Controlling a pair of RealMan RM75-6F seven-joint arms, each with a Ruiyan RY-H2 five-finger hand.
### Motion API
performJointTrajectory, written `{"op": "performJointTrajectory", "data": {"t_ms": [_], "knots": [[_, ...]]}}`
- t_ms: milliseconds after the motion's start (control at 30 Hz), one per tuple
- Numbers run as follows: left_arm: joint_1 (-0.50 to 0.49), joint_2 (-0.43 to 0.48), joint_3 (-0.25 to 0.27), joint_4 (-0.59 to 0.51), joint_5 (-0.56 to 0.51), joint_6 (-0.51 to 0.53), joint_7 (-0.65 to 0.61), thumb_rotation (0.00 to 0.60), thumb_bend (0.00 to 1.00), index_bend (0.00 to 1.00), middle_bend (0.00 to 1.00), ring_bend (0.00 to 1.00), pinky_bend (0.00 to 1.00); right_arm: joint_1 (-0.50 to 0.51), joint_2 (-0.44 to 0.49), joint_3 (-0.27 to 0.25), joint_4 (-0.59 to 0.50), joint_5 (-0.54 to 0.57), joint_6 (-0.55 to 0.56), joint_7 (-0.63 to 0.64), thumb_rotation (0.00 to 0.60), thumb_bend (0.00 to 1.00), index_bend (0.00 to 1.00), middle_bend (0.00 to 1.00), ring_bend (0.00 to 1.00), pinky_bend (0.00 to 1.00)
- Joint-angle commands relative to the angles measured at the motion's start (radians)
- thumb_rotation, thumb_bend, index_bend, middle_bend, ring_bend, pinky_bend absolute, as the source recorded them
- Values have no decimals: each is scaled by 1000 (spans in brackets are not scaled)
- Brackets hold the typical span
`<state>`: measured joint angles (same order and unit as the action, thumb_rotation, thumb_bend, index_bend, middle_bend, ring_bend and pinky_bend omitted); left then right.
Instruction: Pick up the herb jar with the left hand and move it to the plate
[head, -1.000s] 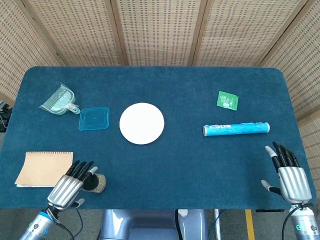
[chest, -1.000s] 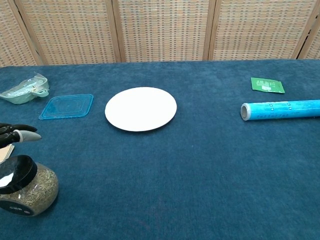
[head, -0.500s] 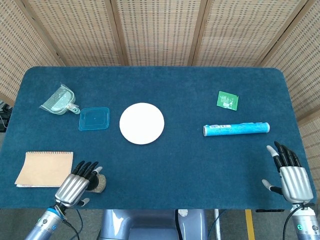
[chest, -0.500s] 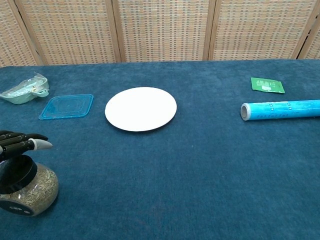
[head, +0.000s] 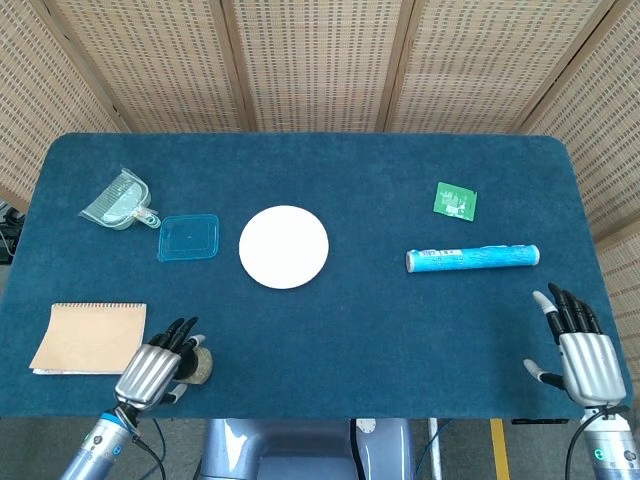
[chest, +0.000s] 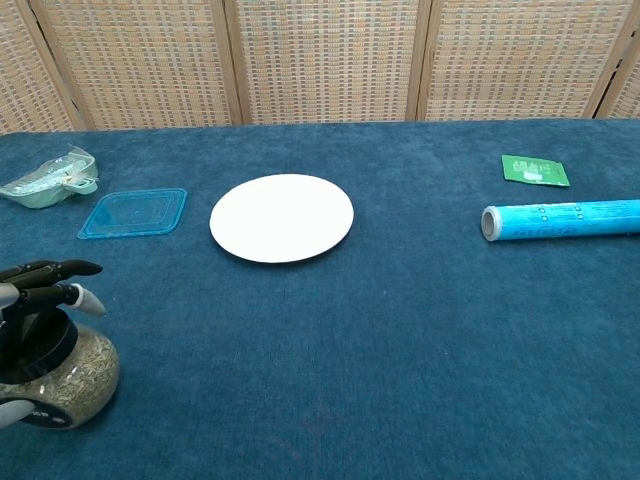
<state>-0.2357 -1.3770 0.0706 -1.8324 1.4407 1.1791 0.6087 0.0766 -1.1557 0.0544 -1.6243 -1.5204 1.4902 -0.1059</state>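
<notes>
On table: one herb jar (chest: 62, 378); one plate (head: 284, 246)

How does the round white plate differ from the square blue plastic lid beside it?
The round white plate is opaque, while the square blue plastic lid is translucent and the cloth shows through it. The plate is a circle; the lid has four rounded corners. The plate also looks larger than the lid in both views. Both lie flat on the blue table, apart, with nothing on them.
</notes>
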Motion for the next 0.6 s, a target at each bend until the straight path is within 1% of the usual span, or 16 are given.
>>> {"op": "performJointTrajectory", "data": {"t_ms": [33,167,267,367,600], "knots": [[-5,-16,-4,13,1,2,-10,600,326,284,13,80,342,0,0,0,1,-2,1,1,600,31,92,0,0,101],[-8,-28,-6,24,-3,-1,-26,600,393,428,112,179,408,0,0,-1,1,-5,3,3,600,31,91,0,0,100],[-10,-30,-6,25,-7,-1,-27,600,430,505,176,211,422,-1,0,0,2,-6,4,4,600,31,92,0,0,101],[-8,-32,-9,26,-4,14,-26,600,446,557,221,222,428,-1,1,1,2,-3,4,5,600,31,92,0,0,101],[-10,-6,-38,4,-7,50,-34,600,449,584,229,222,428,-1,2,0,2,-5,5,7,600,31,92,0,0,101]]}}
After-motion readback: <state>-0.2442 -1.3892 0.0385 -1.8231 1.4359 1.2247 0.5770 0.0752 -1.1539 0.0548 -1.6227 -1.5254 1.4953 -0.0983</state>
